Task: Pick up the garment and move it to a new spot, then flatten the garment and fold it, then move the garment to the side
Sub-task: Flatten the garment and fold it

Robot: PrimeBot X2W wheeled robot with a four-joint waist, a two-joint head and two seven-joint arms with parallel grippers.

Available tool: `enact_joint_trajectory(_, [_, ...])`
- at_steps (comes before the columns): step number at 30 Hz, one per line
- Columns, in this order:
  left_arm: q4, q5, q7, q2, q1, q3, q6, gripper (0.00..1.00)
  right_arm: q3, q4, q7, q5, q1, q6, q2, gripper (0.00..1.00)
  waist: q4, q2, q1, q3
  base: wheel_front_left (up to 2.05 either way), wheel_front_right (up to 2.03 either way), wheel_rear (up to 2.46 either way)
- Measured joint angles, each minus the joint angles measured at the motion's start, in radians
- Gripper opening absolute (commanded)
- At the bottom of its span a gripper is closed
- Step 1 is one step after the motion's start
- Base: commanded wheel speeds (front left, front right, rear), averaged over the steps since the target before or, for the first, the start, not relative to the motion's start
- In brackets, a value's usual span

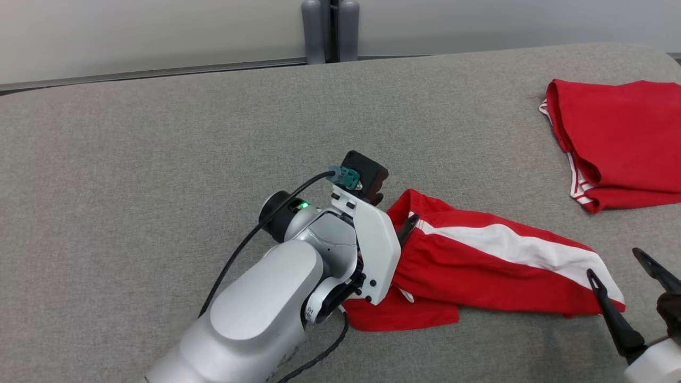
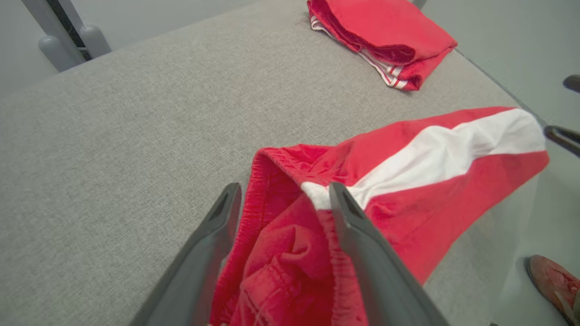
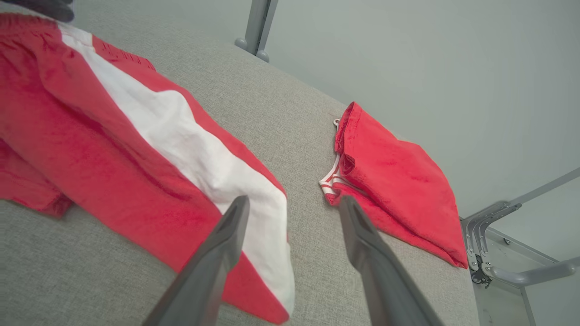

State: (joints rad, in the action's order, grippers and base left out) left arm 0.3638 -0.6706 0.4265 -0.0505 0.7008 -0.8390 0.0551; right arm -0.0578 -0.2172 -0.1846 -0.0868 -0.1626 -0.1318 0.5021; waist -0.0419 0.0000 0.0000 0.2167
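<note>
Two grippers show jaws parted and empty: head view, red shorts (image 1: 479,271) lie rumpled at lower centre between left gripper (image 1: 405,230) and right gripper (image 1: 613,263); left wrist view, waistband (image 2: 262,181) bunched between spread fingers (image 2: 362,253); right wrist view, hem (image 3: 272,271) beside the fingers; flattening, folding and shifting aside seem left.

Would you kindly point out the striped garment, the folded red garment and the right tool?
striped garment (image 1: 511,242), head view, white stripe.
folded red garment (image 1: 622,138), head view, top layer.
right tool (image 3: 294,199), right wrist view, midway between fingertips.
</note>
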Motion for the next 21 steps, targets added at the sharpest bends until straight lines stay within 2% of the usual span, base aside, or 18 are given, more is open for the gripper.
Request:
enact_joint_trajectory(11, [0.072, -0.093, 0.057, 0.002, 0.066, -0.124, -0.002, 1.0, -0.001, 0.003, 0.008, -0.003, 0.02, 0.0, -0.006, 1.0, 0.003, 0.0, 0.0, 0.015, 0.0, 0.0, 0.0])
enact_joint_trajectory(21, [0.092, -0.127, 0.046, 0.002, 0.067, -0.211, -0.04, 1.0, -0.002, -0.004, 0.015, -0.003, 0.032, 0.0, -0.019, 1.0, 0.009, 0.0, 0.0, 0.022, 0.0, 0.0, 0.0])
